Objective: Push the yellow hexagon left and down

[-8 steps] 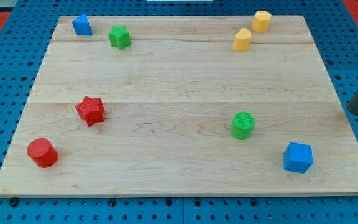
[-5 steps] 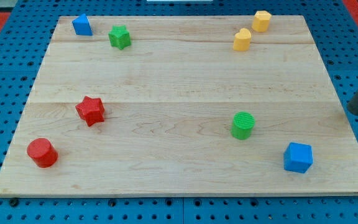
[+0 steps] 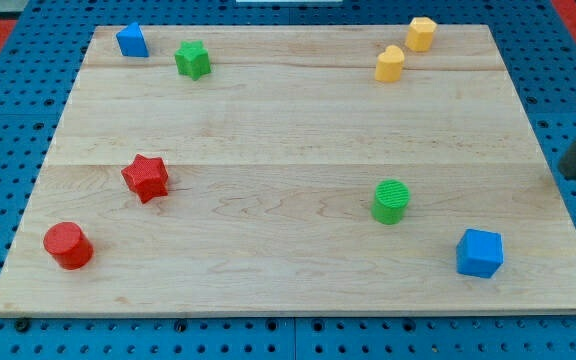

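Observation:
The yellow hexagon [image 3: 421,33] sits near the top right corner of the wooden board [image 3: 288,130]. A second yellow block [image 3: 390,63] lies just below and left of it, close but apart. My tip [image 3: 572,175] shows at the view's right edge, just off the board's right side, far below and right of the yellow hexagon. It touches no block.
A blue block [image 3: 132,41] and a green star [image 3: 193,59] lie at the top left. A red star [image 3: 146,178] and a red cylinder [image 3: 68,245] lie at the lower left. A green cylinder [image 3: 391,201] and a blue cube [image 3: 480,252] lie at the lower right.
My tip has shifted slightly to the right and up, toward the view's right edge. No block has moved.

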### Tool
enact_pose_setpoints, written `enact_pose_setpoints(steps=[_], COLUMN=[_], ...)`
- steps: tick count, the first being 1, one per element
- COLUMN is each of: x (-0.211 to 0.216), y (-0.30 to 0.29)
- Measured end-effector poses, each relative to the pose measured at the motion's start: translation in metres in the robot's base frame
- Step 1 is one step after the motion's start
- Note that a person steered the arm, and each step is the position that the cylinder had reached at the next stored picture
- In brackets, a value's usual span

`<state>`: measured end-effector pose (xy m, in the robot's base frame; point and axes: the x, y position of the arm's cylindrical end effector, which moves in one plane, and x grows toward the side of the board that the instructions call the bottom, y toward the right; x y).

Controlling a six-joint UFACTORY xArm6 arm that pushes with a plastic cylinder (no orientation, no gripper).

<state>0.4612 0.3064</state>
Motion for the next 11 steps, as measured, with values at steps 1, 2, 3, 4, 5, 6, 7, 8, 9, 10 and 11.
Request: enact_pose_setpoints(steps=[1,2,3,4,5,6,7,8,9,10,11], x=[-0.016,-0.034,-0.077,-0.153,-0.219,-0.246,-0.251,-0.259,-0.269,-0.269,-0.258], y=[-0.047,-0.078,-0.082,-0.079,-0.045,-0.053,-0.097,-0.132,-0.124,-0.150,-0.207])
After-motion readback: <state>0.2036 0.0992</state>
